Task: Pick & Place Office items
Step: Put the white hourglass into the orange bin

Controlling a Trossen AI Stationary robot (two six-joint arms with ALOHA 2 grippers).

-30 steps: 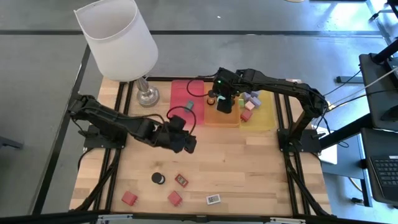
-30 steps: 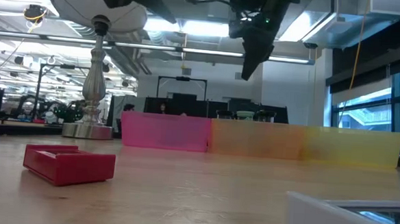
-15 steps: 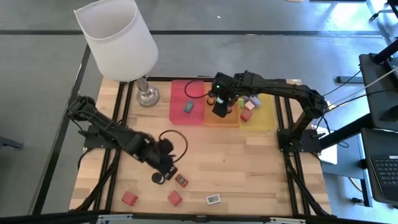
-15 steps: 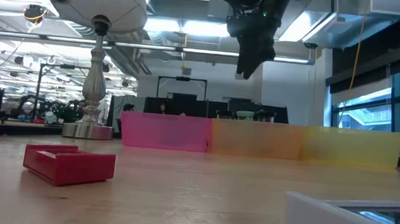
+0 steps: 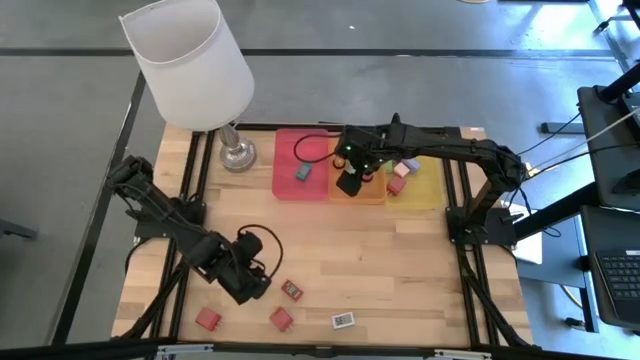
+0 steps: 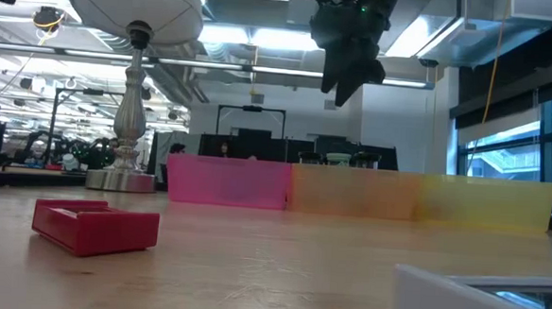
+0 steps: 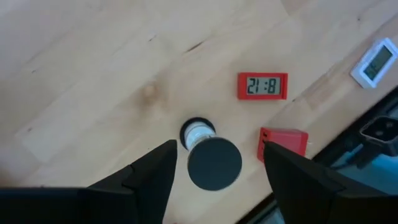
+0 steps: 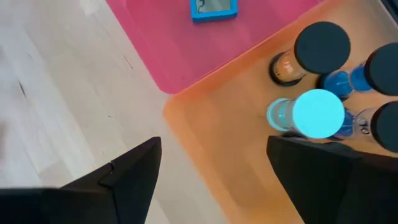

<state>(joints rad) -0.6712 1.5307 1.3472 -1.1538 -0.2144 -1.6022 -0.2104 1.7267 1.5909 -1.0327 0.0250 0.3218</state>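
My left gripper [image 7: 217, 147] is open and points down near the table's near-left part [image 5: 246, 283]. Its fingers hang above an upright black cylinder [image 7: 213, 163] without touching it. A red clock block [image 7: 263, 86], a red block [image 7: 283, 142] and a white clock block [image 7: 375, 62] lie flat nearby. My right gripper [image 8: 214, 140] is open above the orange tray [image 8: 224, 155], near its border with the red tray [image 8: 168, 43]. Several cylinders [image 8: 317, 113] stand in the orange tray. A teal block [image 8: 213, 7] lies in the red tray.
The lamp [image 5: 190, 60] stands on its base [image 5: 237, 155] at the far left. The yellow tray [image 5: 425, 185] holds cubes [image 5: 400, 170]. Two red blocks [image 5: 208, 318] [image 5: 281, 319] lie by the near edge. Bare wood spans the table's middle.
My left gripper has swung from the table's middle toward the near-left corner and come down over the black cylinder, which it now covers in the high view. My right gripper has drifted a little toward the near edge over the orange tray.
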